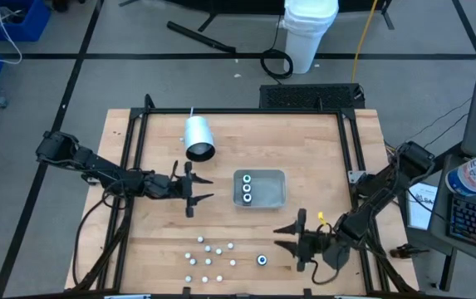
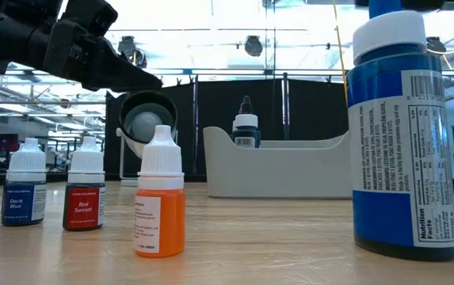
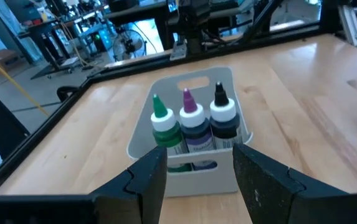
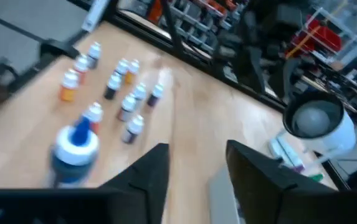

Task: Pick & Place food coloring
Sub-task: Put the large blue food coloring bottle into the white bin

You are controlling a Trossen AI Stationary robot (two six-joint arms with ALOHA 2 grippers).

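Food coloring bottles [image 1: 208, 261], small with white caps, stand in a loose cluster on the near part of the table [image 1: 163, 216], left of centre; we see them from above. A wider blue bottle [image 1: 262, 260] stands just right of the cluster. The right gripper [image 1: 291, 236] hovers near that blue bottle, fingers apart with nothing between them. The left gripper [image 1: 194, 189] sits mid-table, fingers spread and empty, pointing toward the grey tray [image 1: 280, 184], which holds three bottles in a row. A white cylinder [image 1: 198, 137] sits tilted on a stand at the far left.

Low view: we note an orange bottle [image 2: 159, 194] nearest, with a red one [image 2: 84, 195] and a dark blue one [image 2: 24, 190] left of it. The blue bottle [image 2: 403, 134] looms at right. The tray [image 2: 278, 168] stands behind, one dropper bottle showing above its wall.

Left wrist view: the left gripper's [image 3: 199, 176] fingers are wide, framing the tray [image 3: 198, 87]; green, purple and black dropper tips stand side by side inside.

Right wrist view: the right gripper [image 4: 197, 171] is empty, fingers moderately parted. We see the small bottles [image 4: 119, 87] grouped beyond it, the blue bottle [image 4: 73, 148] blurred, the cylinder [image 4: 320, 124] farther off.
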